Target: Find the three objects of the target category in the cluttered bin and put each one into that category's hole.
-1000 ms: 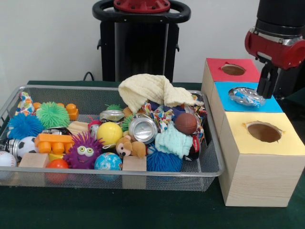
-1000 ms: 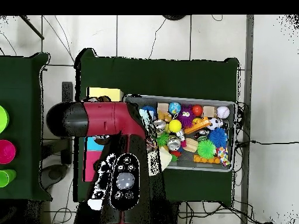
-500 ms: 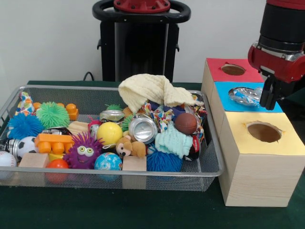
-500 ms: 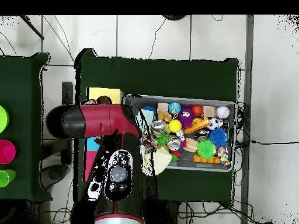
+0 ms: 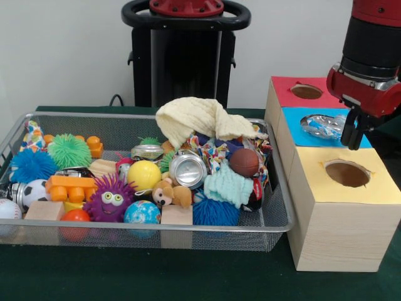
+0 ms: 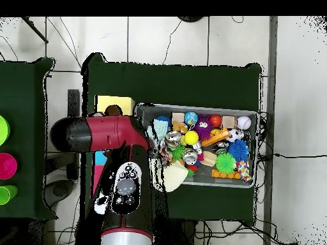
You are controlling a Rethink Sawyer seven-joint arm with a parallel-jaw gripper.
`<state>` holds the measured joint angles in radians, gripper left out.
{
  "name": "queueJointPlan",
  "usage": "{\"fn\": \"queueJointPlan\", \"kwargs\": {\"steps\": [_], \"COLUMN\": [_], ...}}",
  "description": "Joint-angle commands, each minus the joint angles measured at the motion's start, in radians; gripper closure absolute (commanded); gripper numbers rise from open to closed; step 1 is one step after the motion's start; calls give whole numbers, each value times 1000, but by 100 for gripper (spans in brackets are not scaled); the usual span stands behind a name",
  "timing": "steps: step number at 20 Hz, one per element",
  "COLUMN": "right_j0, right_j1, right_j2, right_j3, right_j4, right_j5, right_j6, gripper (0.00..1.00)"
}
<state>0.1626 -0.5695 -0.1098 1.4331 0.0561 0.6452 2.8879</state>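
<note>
With a crushed can [image 5: 322,126] lodged in the blue box's hole [image 5: 326,127], the gripper [image 5: 353,133] hovers just beside it, fingers closed and empty, so next comes fetching another can [image 5: 187,169] from the bin [image 5: 276,216].

1. arm [image 5: 374,44] cut off by top edge in front view, only lower part shows
2. gripper [image 5: 353,132] fingers dark against dark background, open or closed unclear
3. overhead: arm [image 6: 118,166] covers the blue box and red box almost fully, yellow box [image 6: 115,103] partly showing
4. crushed can [image 5: 322,126] sits over blue box [image 5: 326,128] hole, hole hidden
5. yellow cloth [image 5: 200,120] hides bin [image 5: 188,227] items beneath
6. baseball [image 5: 7,209] cut by left edge
</note>
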Motion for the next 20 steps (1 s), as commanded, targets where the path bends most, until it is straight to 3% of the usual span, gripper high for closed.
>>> {"fn": "queueJointPlan", "kwargs": {"steps": [1, 20], "right_j0": [-12, -23], "right_j1": [60, 87], "right_j2": [32, 50], "right_j3": [8, 69], "right_j4": [-15, -12], "right_j5": [-49, -134], "right_j6": [44, 39], "gripper": [100, 100]}}
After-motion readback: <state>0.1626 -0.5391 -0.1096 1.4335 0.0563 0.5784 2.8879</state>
